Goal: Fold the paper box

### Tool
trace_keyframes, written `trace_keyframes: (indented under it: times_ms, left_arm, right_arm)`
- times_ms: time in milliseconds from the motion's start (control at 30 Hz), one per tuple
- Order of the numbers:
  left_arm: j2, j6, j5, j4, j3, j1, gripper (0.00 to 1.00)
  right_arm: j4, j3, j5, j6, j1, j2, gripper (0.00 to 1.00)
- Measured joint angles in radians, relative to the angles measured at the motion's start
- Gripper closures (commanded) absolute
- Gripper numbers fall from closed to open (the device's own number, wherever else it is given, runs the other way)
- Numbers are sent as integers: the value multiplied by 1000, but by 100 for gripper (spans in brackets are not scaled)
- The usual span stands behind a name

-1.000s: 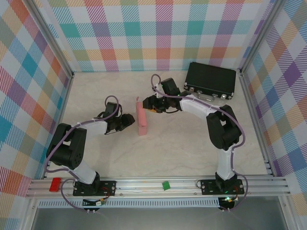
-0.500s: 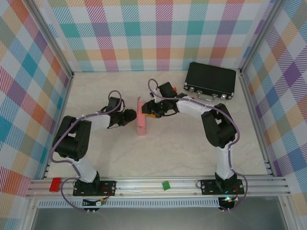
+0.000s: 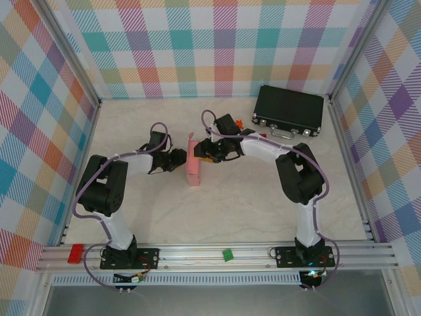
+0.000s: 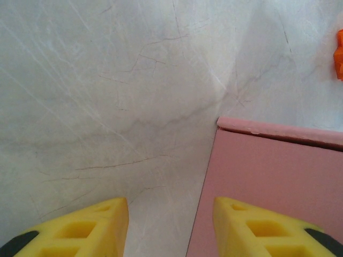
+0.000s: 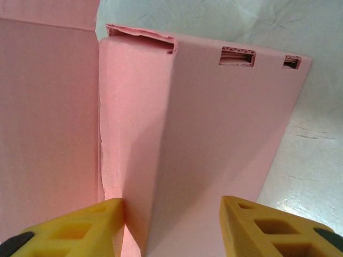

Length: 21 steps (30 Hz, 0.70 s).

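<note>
The box (image 3: 193,164) was plain light-pink card, partly folded. It stood as a narrow strip near the middle of the table (image 3: 263,204), long axis running near to far, with a small flap (image 3: 191,137) raised at its far end. One wall (image 5: 136,134) was doubled over, and two slots (image 5: 237,55) lay along an edge.

Black-white arms (image 3: 299,178), lilac cables (image 3: 158,124), yellow fingers (image 5: 257,225) (square recesses, black tips).
</note>
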Motion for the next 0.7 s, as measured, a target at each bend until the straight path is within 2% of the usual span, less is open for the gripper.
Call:
trace_keyframes:
  times_ms: [433,700]
  left_arm:
    - [-8,11,-10,-40,21,2,54]
    - [-143,18,-92,-119,29,2,53]
  right_arm:
    - [-10,-10,48,4,2,-27,49]
    - [-17,-39,87,11,3,-86,47]
